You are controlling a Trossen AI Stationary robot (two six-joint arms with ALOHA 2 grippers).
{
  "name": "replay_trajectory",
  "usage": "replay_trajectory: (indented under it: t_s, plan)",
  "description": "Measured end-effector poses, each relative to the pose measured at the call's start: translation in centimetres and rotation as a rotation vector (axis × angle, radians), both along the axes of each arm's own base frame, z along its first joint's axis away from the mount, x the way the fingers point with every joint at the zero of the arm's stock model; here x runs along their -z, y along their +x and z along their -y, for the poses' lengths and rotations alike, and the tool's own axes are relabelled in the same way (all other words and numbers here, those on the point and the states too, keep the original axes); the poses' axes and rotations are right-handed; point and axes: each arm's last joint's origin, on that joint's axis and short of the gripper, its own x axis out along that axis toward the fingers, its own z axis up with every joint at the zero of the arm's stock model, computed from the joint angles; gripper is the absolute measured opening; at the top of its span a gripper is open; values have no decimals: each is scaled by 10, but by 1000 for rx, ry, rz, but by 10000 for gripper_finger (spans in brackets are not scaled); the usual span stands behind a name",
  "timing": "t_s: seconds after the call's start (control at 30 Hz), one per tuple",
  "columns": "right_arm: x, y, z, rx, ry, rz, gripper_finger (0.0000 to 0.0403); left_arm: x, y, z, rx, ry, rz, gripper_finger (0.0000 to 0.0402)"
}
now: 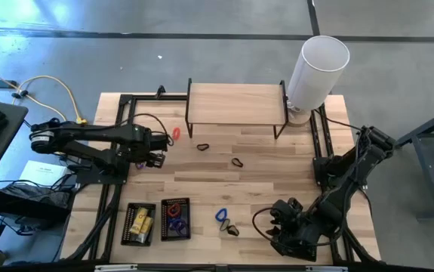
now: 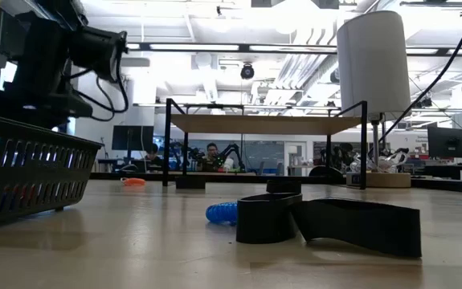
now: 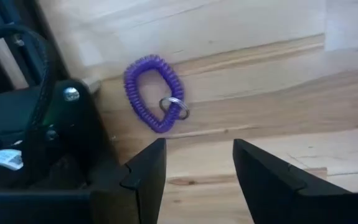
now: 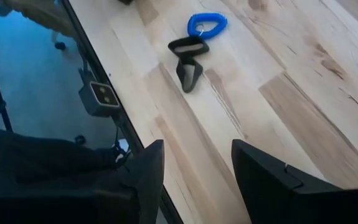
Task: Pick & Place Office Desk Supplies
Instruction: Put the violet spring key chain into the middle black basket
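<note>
Wooden plank counter [image 1: 262, 181] carries a low wood-topped riser shelf [image 1: 236, 104] at upper centre, a tall white cylinder [image 1: 316, 69] at upper right, and two black mesh trays at lower left, one [image 1: 139, 224] with yellow packets, the other [image 1: 176, 219] with red and purple coils. Loose supplies: blue coil loop [image 1: 220, 216] beside a black clip [image 1: 232, 230] at lower centre, two more black clips [image 1: 202, 146] [image 1: 237, 162] mid-counter, an orange-red loop [image 1: 176, 134] and a purple coil loop [image 3: 154, 93] at left. Left gripper [image 3: 197, 177] reaches in low from the left edge, fingers spread, empty, just short of the purple coil; right gripper [image 4: 194, 180] sits folded at lower right, fingers spread, empty, pointing at the blue coil and clip.
</note>
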Motion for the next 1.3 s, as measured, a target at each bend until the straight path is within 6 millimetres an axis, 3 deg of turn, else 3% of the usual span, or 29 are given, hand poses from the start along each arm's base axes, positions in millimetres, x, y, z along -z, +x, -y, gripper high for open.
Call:
replay_trajectory:
  t_s: [0.2,0.63,1.3]
  plan:
    - [0,4,3,14,7,1,175,12,8,-2,31,-14,-39,177]
    - [-1,6,3,-18,2,12,175,45,-4,-10,51,-16,-103,177]
    - [-3,14,6,-2,22,39,175,55,-5,-11,146,6,-66,177]
